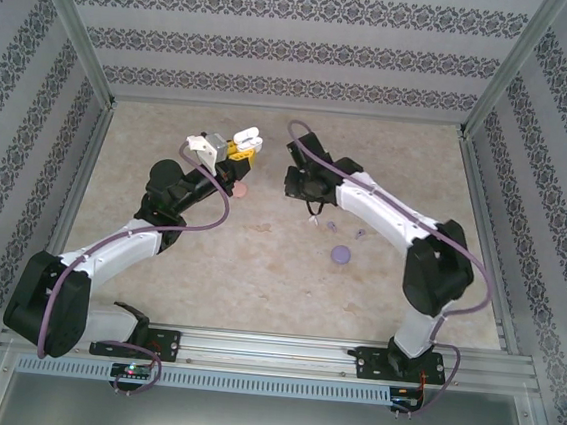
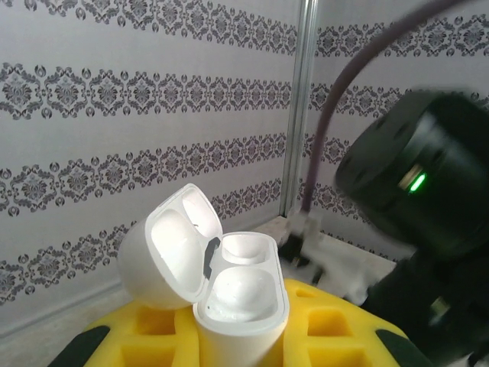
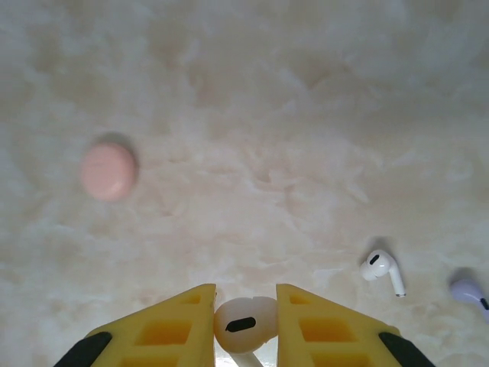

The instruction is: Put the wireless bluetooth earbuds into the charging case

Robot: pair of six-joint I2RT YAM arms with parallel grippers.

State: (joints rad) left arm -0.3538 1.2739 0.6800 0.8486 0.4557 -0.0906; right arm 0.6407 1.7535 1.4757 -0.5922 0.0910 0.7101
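Item 1: white charging case (image 2: pixel 238 302), lid (image 2: pixel 170 248) hinged open, standing upright, clamped between the yellow fingers (image 2: pixel 336 332) of the left gripper (image 2: pixel 241 340) and held up off the table (image 1: pixel 259 260). Item 2: white earbud (image 3: pixel 243 327), pinched at its bulb between the pads of the right gripper (image 3: pixel 244 306), above the marbled tabletop. Item 3: loose white earbud (image 3: pixel 380 269), lying on the table to the right of that gripper, with 1 pale purple earbud (image 3: pixel 467 289) near it at the right wrist view's edge. Item 4: pink case (image 3: pixel 109 170), on the table, well apart to the left. Item 5: purple case (image 1: pixel 340 252), on the table beside the right arm.
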